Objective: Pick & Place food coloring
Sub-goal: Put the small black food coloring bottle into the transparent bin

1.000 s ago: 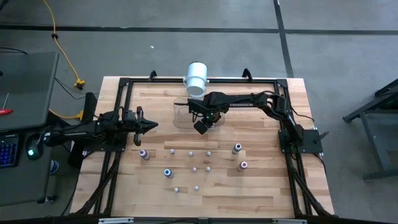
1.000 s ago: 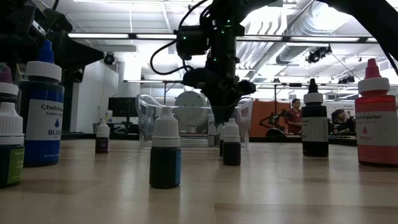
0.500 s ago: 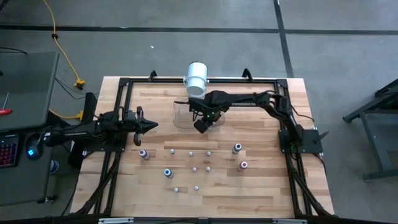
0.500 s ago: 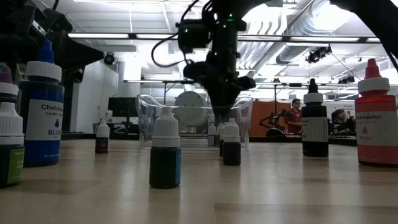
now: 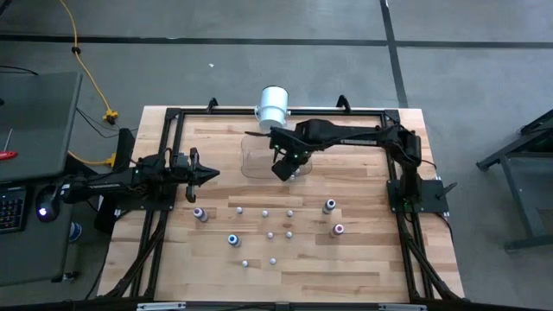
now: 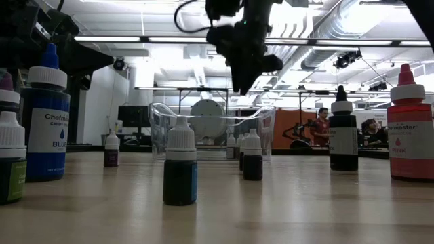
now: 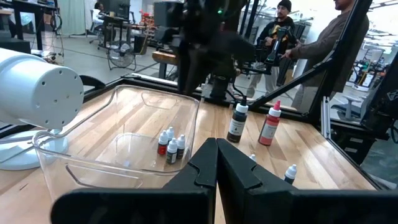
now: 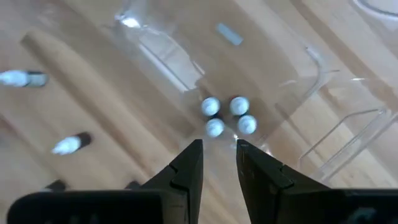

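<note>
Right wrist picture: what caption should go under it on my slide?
Right gripper, open and empty, above four white-capped food coloring bottles standing in the clear plastic tub.

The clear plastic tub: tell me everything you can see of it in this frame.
The clear plastic tub is a see-through, roughly rectangular container with rounded corners and a slightly flared rim, open at the top. It stands upright on the wooden table near the far edge, beside the big white cylinder. A small cluster of little bottles with white caps stands upright together inside it, at one end. The right hand hangs above that end, empty, touching neither tub nor bottles.
</note>
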